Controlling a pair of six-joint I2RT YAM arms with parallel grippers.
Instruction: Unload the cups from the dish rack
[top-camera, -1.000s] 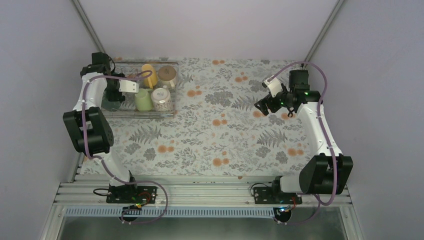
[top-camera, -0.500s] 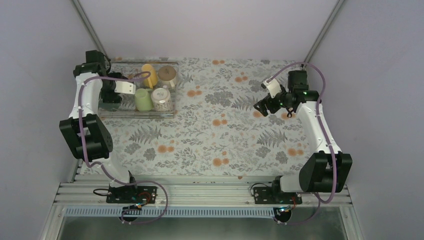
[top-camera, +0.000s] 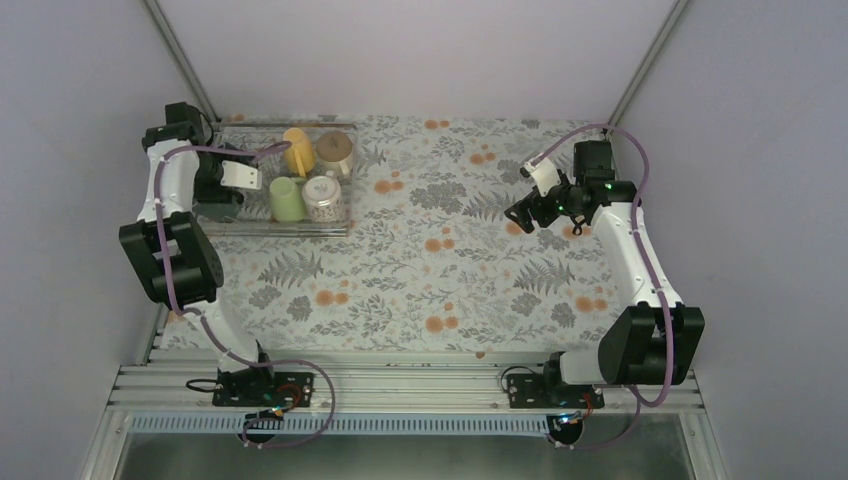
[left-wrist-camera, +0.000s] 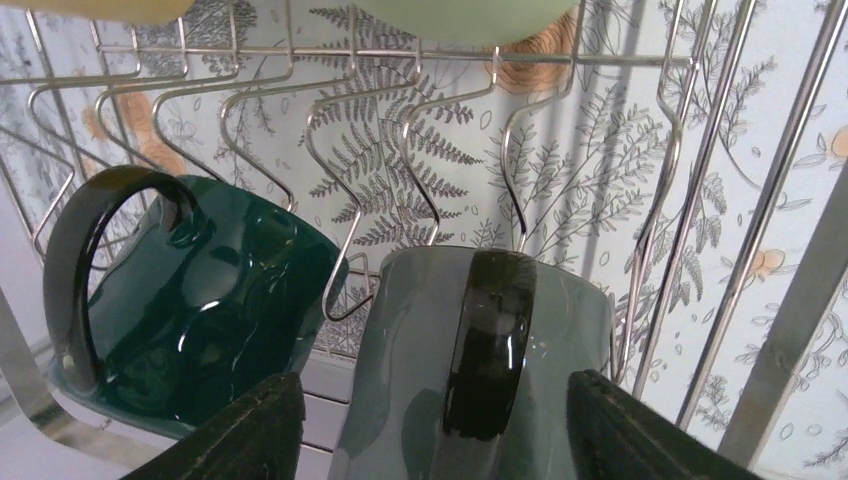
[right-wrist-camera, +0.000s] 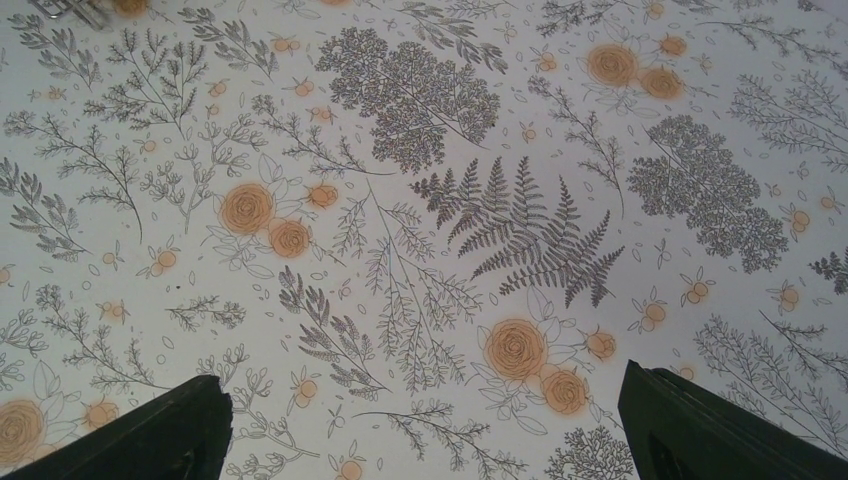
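Left gripper (left-wrist-camera: 435, 405) straddles the grey-green mug (left-wrist-camera: 400, 330), 1 finger each side, in the dish rack (left-wrist-camera: 300, 50) beside the dark green mug (left-wrist-camera: 190, 300); contact cannot be confirmed. Right gripper (right-wrist-camera: 420, 400) stands wide open, empty, above the floral tablecloth (right-wrist-camera: 450, 150).

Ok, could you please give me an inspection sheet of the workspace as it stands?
Surface: floral cloth, flat.
Job's things: dish rack in the far left corner, holding yellow mug, cream mug, pale green mug, patterned mug, dark green mug, grey mug.
Clutter: nothing seen.
Grippers: left gripper open, straddling grey mug; right gripper open over bare cloth.
Cables: purple cables along both arms.
Surroundings: plain walls.
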